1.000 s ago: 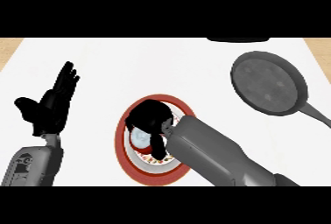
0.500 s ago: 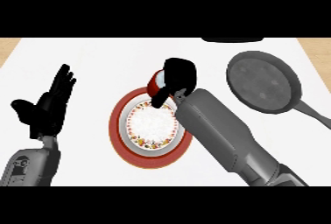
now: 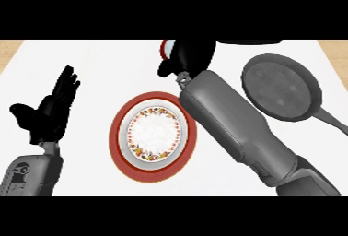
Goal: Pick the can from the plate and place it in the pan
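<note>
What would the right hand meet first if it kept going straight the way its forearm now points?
Probably nothing on the counter: the right hand, curled round the red-edged can, points up and slightly left, towards the counter's far edge. The round grey pan lies to its right, off that line. A dark object at the top edge is near, though depth is unclear.

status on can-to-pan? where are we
Done: the can is off the plate, whose centre shows bare. In hand: the right robot hand is curled round the can, held beyond the plate's far rim, with a red edge and part of its pale end visible. Left: carry it right to the pan, which holds nothing, and release. The left robot hand rests open at left.
</note>
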`<state>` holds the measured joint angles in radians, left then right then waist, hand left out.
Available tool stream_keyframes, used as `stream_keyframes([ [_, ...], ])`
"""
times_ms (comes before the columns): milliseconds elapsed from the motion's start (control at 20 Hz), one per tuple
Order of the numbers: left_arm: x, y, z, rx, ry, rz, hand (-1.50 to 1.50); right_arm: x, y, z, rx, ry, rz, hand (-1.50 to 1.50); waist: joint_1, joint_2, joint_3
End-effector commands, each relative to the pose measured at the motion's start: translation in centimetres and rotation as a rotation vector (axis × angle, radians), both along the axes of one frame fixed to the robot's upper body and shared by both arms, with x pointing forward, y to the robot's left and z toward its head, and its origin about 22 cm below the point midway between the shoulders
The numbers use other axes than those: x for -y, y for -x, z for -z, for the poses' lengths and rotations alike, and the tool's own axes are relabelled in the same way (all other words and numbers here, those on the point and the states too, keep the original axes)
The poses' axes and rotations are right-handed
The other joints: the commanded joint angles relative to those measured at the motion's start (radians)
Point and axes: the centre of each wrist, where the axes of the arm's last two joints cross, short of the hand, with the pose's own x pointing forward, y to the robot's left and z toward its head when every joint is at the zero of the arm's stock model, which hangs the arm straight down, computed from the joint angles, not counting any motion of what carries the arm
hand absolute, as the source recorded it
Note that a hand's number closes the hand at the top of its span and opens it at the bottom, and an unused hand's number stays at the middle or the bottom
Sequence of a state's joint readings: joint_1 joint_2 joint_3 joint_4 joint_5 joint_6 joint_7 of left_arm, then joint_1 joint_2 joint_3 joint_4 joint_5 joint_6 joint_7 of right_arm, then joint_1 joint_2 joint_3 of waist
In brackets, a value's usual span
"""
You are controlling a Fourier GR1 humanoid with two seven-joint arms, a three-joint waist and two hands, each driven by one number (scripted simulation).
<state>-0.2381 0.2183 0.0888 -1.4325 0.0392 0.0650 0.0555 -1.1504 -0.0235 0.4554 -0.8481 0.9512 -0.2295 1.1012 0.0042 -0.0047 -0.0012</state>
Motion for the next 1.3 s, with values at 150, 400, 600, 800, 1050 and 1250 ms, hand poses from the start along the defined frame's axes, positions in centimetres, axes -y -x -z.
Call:
stream_keyframes([
  [150,-0.5,-0.1,-0.2,-0.002,-0.007,0.006,0.00,4.3,-1.6,-2.5,0.194,-0.306,0.207,1.50,-0.012,0.004,0.002],
  [400,1.1,0.0,-0.3,-0.005,-0.002,-0.016,0.00,10.8,-2.5,-0.6,0.242,-0.286,0.285,1.50,-0.017,0.002,0.002],
  [600,1.4,0.8,-0.3,-0.005,0.002,-0.010,0.00,18.2,-3.1,1.1,0.232,-0.189,0.361,1.50,-0.009,0.003,0.002],
  [800,0.8,-0.9,-1.5,0.009,-0.006,-0.009,0.00,24.5,-3.1,1.8,0.214,-0.112,0.410,1.50,-0.011,0.007,0.001],
  [1050,2.4,0.7,-0.1,0.012,0.001,0.000,0.00,29.8,-2.9,6.7,0.199,-0.037,0.496,1.50,0.013,0.011,0.002],
  [1250,0.5,-0.4,-2.2,0.003,0.014,0.023,0.00,34.4,-2.5,7.6,0.204,-0.076,0.517,1.50,0.024,0.017,0.003],
])
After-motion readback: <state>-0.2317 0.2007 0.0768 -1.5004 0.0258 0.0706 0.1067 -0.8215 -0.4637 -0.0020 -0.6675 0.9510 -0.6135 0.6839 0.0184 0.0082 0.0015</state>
